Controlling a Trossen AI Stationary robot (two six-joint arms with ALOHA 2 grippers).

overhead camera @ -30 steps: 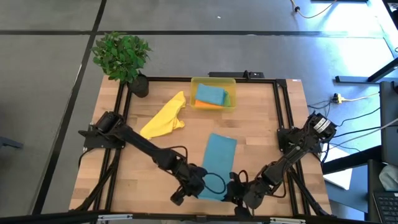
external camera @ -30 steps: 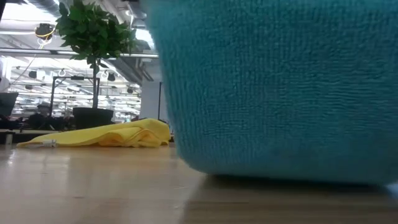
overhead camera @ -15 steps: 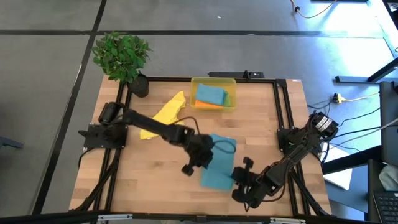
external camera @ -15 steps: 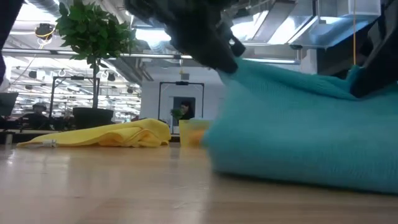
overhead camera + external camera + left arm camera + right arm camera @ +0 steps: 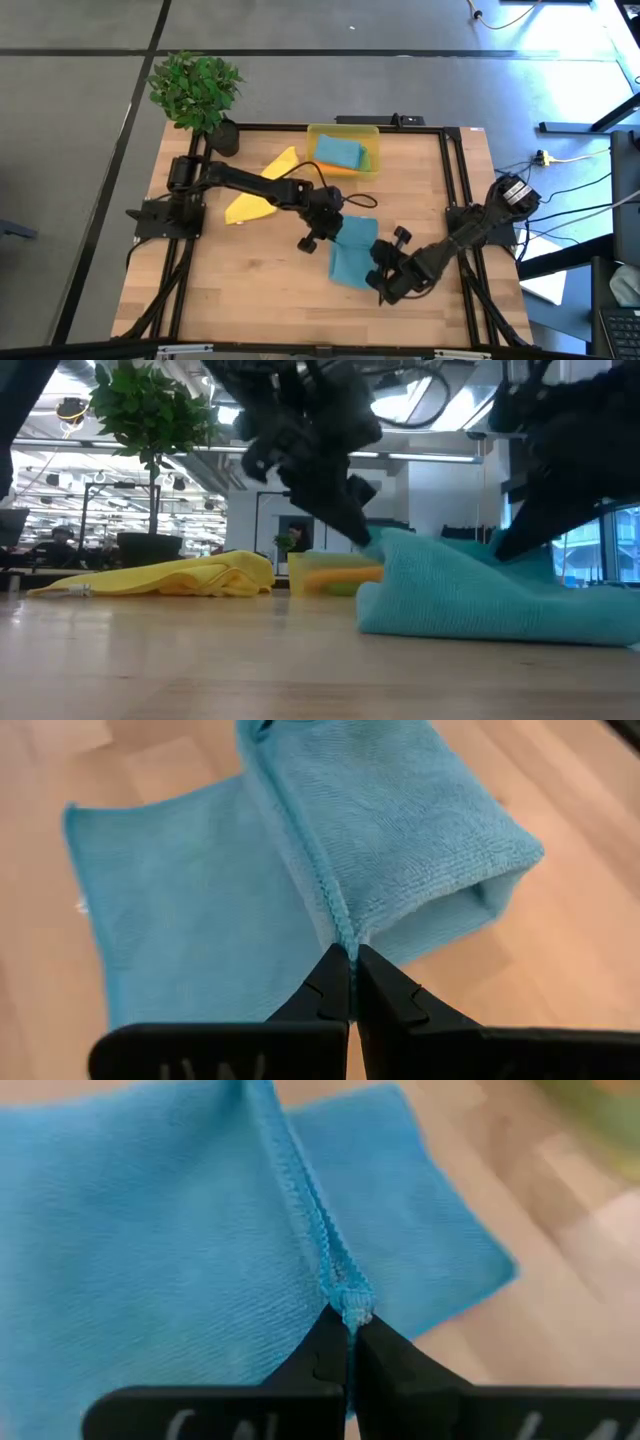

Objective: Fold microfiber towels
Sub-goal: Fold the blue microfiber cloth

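Translucent yellow plastic bin (image 5: 343,131) holding one teal, one orange, one green towel, my left gripper (image 5: 351,982) and right gripper (image 5: 347,1332) both pinching one teal-blue microfiber towel (image 5: 352,260), one yellow microfiber towel (image 5: 262,188) loose on the table

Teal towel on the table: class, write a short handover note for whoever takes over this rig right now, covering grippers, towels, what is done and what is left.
Left gripper: shut on the teal towel, pinching one hemmed edge.
Right gripper: shut on the same towel at another hemmed edge.
The towel is draped over itself mid-table, a fold in progress, not yet laid flat.
Yellow towel: crumpled on the table near the plant, unfolded.
Yellow bin: holds folded cloths, teal on top, orange and green edges showing.
Left to do: lay this fold flat, finish it, then fold the yellow towel.
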